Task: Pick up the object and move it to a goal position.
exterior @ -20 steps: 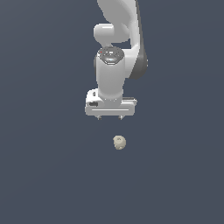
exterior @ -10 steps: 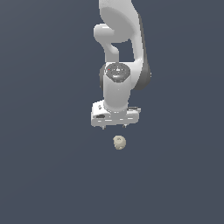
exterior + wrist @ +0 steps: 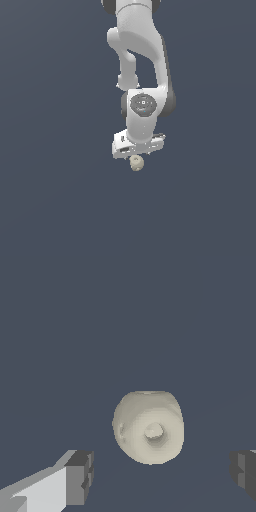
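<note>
**Ball sits between the spread fingers, slightly ahead of their tips**

The small round cream-beige ball with a pitted surface lies on the plain dark grey worktop. In the exterior view it shows just under the lower edge of the white robot gripper, near the middle of the gripper body.

In the wrist view the two dark-padded fingers stand well apart, one on each side of the ball, with open worktop showing between each pad and the ball. Neither pad touches it. The fingers hold nothing.

Governing relation: the ball lies on the line between the two pads across the grip, roughly centred, though a little nearer the white-backed finger than the other. Along the approach direction it appears to sit just beyond the fingertips rather than level with them; with no shadow or contact cue in either view, the remaining height cannot be fixed with confidence.

Being round, the ball has no long axis, so wrist rotation is not a factor. A deep dimple faces the camera.

Judgement: the approach is aligned sideways; a short further descent seems needed before closing.
</note>
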